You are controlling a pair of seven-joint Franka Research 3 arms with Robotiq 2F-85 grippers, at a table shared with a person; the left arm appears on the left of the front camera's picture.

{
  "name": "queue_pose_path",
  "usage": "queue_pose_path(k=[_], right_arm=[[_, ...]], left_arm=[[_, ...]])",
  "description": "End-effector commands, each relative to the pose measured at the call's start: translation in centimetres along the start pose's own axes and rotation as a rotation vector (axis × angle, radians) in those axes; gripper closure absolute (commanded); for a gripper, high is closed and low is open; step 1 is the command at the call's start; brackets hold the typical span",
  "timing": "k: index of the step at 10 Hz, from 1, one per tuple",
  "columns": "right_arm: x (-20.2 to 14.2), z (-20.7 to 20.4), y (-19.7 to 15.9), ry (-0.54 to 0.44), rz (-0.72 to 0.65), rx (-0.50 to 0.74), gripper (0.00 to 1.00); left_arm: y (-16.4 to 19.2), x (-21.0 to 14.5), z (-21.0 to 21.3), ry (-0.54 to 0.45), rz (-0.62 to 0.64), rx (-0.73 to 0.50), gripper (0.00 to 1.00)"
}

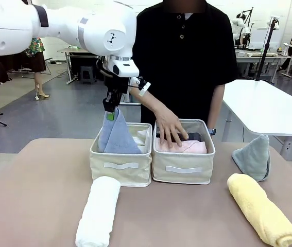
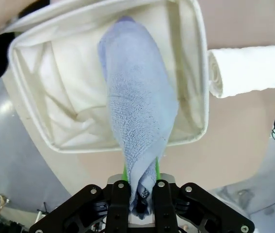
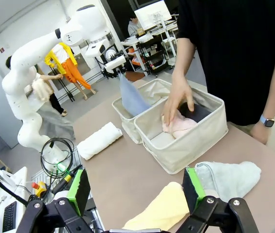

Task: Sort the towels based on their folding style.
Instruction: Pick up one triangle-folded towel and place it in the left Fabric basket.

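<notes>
Now the left gripper (image 1: 110,114) clamps the tip of the lavender-blue towel (image 1: 118,140): the cone hangs with its long axis vertical, point up, wide base down inside the left basket (image 1: 121,165). The right gripper (image 3: 136,188) stands wide open, holding nothing, above the table (image 3: 127,170) near the yellow towel (image 3: 159,211).

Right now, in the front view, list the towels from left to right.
white towel → blue towel → pink towel → yellow towel. Left out because they overlap others: dark grey towel, grey-green towel.
</notes>
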State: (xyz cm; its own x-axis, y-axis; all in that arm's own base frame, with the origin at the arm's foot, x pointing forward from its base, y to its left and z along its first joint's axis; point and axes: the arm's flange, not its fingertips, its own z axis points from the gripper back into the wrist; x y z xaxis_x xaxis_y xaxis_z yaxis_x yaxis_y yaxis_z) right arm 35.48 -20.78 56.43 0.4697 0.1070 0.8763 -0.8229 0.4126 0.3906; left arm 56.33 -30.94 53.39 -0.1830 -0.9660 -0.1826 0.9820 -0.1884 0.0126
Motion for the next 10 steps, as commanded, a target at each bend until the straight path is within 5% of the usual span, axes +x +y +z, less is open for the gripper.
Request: queue_pose_path(k=[1,8,10], right_arm=[[0.0,0.0,-0.1,-0.011,0.012,0.010,0.00],[0.0,0.0,-0.1,-0.011,0.012,0.010,0.00],[0.0,0.0,-0.1,-0.011,0.012,0.010,0.00]], left_arm=[[-0.4,-0.1,-2.2,-0.028,0.031,-0.059,0.86],[-2.3,-1.3,-7.4,-0.046,0.080,-0.187,0.86],[-2.4,-1.2,-7.0,-0.039,0.059,-0.167,0.26]])
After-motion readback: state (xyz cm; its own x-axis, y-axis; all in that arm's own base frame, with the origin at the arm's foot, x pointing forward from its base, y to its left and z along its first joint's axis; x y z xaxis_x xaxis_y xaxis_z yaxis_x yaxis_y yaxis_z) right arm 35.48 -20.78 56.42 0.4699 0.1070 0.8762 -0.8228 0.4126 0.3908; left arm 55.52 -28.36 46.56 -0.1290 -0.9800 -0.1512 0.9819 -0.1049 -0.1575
